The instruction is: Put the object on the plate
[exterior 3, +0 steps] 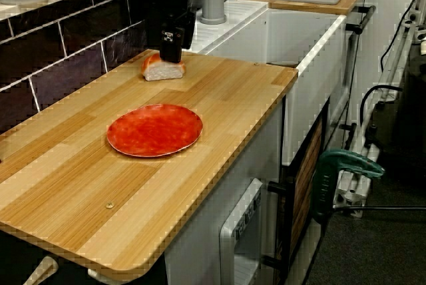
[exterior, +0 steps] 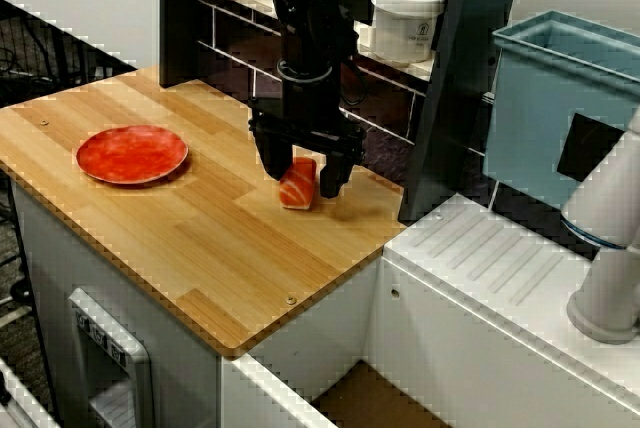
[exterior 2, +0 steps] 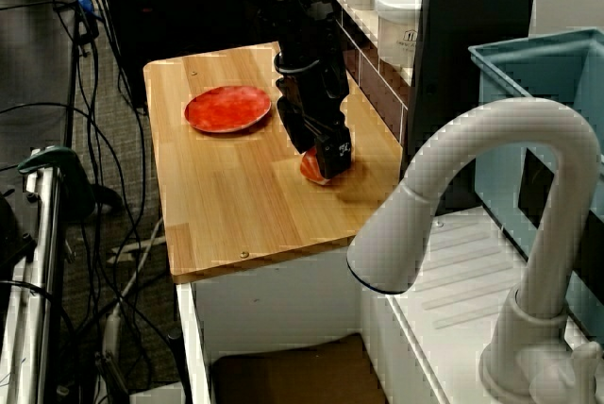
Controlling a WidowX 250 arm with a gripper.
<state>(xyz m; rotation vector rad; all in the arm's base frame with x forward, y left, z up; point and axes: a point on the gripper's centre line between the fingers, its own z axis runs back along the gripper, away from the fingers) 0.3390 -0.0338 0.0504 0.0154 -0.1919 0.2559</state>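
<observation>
The object [exterior: 298, 186], a small salmon-nigiri toy with an orange striped top and pale base, rests on the wooden counter near its back right. It also shows in the side view [exterior 2: 316, 170] and the front view [exterior 3: 163, 68]. My gripper [exterior: 302, 170] is lowered straight over it, with the black fingers [exterior: 270, 160] spread on either side of the block; I cannot tell if they touch it. The gripper also shows in the side view [exterior 2: 321, 151]. The red-orange plate [exterior: 131, 154] lies flat and empty to the left, well apart; it also shows in the other views [exterior 2: 227, 108] [exterior 3: 155, 129].
A white lidded jar [exterior: 406, 18] stands on the dark tiled ledge behind the gripper. A blue bin [exterior: 560, 108] and a white faucet [exterior 2: 491, 196] are at the right, beside a white drainboard [exterior: 500, 268]. The wooden counter [exterior: 200, 238] ends at front and left edges.
</observation>
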